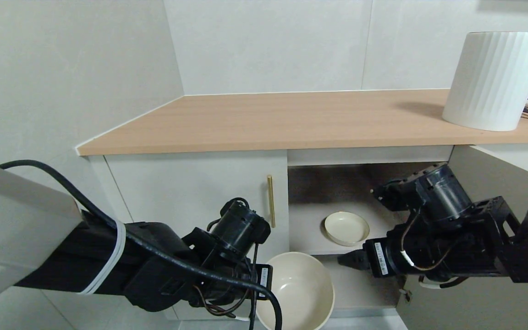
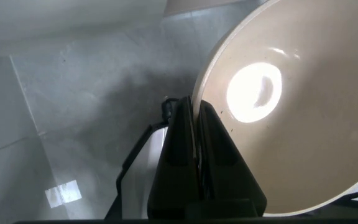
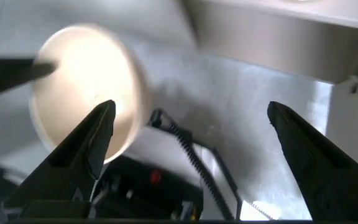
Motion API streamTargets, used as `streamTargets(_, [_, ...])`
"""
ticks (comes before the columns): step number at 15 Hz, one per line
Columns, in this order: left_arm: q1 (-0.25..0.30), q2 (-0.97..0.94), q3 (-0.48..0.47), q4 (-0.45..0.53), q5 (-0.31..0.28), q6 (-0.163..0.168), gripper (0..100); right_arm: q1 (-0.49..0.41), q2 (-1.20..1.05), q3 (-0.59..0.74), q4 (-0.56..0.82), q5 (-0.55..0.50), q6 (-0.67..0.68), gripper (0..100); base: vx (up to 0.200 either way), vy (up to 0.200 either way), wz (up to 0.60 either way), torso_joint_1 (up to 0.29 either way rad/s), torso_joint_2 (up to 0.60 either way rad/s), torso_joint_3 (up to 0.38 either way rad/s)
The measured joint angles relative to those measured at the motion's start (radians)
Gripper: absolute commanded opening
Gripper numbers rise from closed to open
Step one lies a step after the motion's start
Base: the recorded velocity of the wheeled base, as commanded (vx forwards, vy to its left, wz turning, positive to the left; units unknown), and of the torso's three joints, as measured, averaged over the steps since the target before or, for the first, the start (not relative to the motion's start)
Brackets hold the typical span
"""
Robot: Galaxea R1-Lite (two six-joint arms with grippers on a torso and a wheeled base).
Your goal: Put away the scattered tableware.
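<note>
The bowl (image 1: 298, 291) is clamped by its rim in the closed left gripper (image 1: 264, 275), low in front of the open cabinet (image 1: 332, 185); the right gripper (image 1: 349, 260) is spread wide with nothing in it, just at the opening. For a clean placement the bowl should be levelled, carried in over the shelf (image 1: 305, 233) beside the dish (image 1: 346, 228) without knocking it, and released only once seated. Counted: one bowl, one dish on the shelf, one white canister (image 1: 493, 78) on the counter (image 1: 268, 121), two grippers.
</note>
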Motion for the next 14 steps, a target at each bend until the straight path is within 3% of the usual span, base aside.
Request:
streamTargets(12, [-0.026,0.0,0.0,0.0,0.014,-0.006,0,0.09,0.18,-0.014,-0.046,-0.068,0.028,100,0.0,0.0,0.0,0.0,0.0,0.0])
streamTargets(13, [-0.027,0.0,0.0,0.0,0.014,-0.006,0,0.091,0.187,-0.014,-0.047,-0.068,0.03,0,0.0,0.0,0.0,0.0,0.0,0.0])
streamTargets(14, [-0.028,0.0,0.0,0.0,0.015,-0.006,0,0.091,0.191,-0.014,-0.048,-0.068,0.031,0,0.0,0.0,0.0,0.0,0.0,0.0])
